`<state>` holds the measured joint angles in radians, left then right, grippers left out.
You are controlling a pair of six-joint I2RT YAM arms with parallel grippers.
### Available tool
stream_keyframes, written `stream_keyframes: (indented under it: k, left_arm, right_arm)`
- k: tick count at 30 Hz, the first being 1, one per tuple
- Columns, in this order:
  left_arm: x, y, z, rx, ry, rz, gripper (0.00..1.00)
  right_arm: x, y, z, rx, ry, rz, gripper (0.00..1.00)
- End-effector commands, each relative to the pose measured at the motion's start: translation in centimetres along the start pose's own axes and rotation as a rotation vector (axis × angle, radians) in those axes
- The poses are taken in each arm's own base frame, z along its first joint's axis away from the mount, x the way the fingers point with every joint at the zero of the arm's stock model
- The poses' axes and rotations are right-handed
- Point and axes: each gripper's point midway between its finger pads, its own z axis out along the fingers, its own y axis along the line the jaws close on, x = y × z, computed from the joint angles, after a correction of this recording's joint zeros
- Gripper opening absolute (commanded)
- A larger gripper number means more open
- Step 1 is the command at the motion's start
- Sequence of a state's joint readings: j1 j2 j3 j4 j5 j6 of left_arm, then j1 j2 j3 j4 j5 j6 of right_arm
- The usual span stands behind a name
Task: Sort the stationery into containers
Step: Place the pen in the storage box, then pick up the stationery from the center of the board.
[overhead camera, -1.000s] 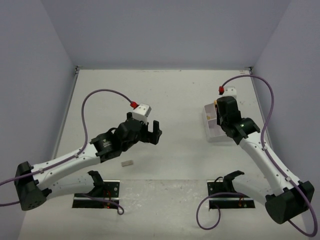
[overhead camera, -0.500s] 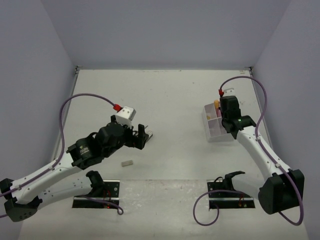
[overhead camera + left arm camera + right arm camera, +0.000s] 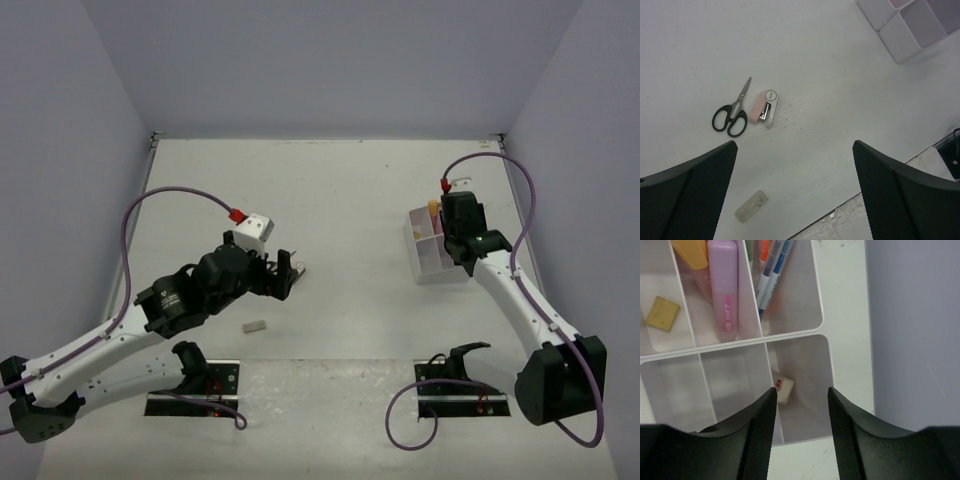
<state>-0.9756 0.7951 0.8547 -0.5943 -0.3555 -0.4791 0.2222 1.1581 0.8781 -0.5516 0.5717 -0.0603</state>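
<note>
On the tabletop (image 3: 350, 185), seen from the left wrist, the scissors (image 3: 731, 114) lie flat, with the blades toward 1 o'clock and the black handles toward 7. Just beside them at 3 o'clock, a pink-and-white stapler (image 3: 767, 107) lies along nearly the same line. A flat grey eraser (image 3: 751, 206) lies apart at 6 o'clock, its long axis running from 2 to 8. The left gripper (image 3: 794, 165) hangs above these with its jaws spread wide and holds nothing. Its arm reaches in low from 7 o'clock, elbow bent.

At 3 o'clock in the top view sits the white tray (image 3: 430, 272). The right gripper (image 3: 800, 402) points down over a corner compartment, jaws partly apart with nothing between them. A small white block (image 3: 783, 390) lies on that compartment's floor by the divider. In the neighbouring compartments the pink marker (image 3: 725, 285) runs from 12 to 6 beside an orange marker (image 3: 690, 251). The pens (image 3: 771, 270) lean toward 1, and a tan eraser (image 3: 663, 313) lies flat. The right arm stretches up from 5 o'clock, wrist bent down.
</note>
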Motion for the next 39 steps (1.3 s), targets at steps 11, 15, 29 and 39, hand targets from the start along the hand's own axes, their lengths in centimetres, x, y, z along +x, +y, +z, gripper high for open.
stream_keyframes:
  k: [11, 15, 29, 39]
  left_arm:
    - [5.3, 3.4, 10.3, -0.300, 0.200, -0.134, 1.00]
    - [5.1, 3.9, 12.9, -0.358, 0.231, -0.120, 1.00]
    - [11.0, 2.4, 16.4, -0.135, 0.558, 0.037, 0.90]
    - [12.8, 2.6, 16.4, -0.121, 0.632, 0.063, 0.78]
  right_arm:
    - [-7.9, 3.8, -13.9, -0.561, -0.438, 0.487, 0.99]
    - [-6.9, 5.1, -15.8, -0.690, -0.476, 0.471, 0.99]
    - [-5.5, 7.5, -20.6, -0.965, -0.505, 0.395, 0.99]
    - [-5.0, 7.7, -21.5, -1.008, -0.523, 0.374, 0.99]
